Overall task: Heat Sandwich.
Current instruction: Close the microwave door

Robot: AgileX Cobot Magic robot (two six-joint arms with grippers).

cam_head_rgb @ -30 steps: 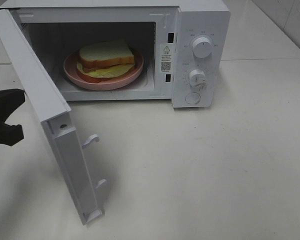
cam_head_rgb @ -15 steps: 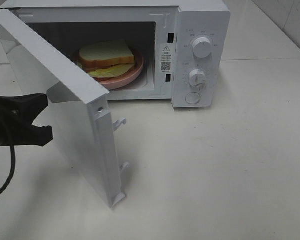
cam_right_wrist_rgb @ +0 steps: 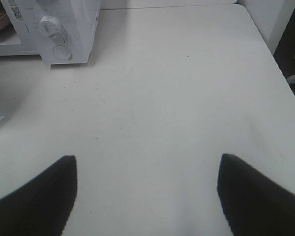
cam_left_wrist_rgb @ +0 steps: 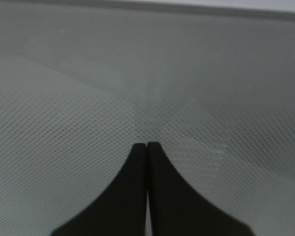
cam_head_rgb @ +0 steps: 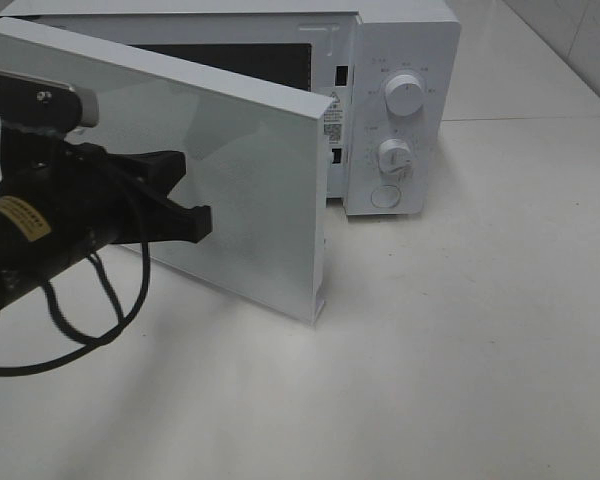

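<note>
Sandwich: none in view now, hidden behind the door [cam_head_rgb: 230, 170], seen inside a moment ago. Nearest, one left tool [cam_head_rgb: 192, 218], clenched empty, pressing that door from wide open to nearly closed. One right tool [cam_right_wrist_rgb: 147, 157], spread wide, idle over the bench [cam_head_rgb: 460, 350]. Behind, one microwave [cam_head_rgb: 400, 40], two knobs [cam_head_rgb: 404, 95], one button [cam_head_rgb: 385, 196]. Next, probably: latch, then dial.
</note>
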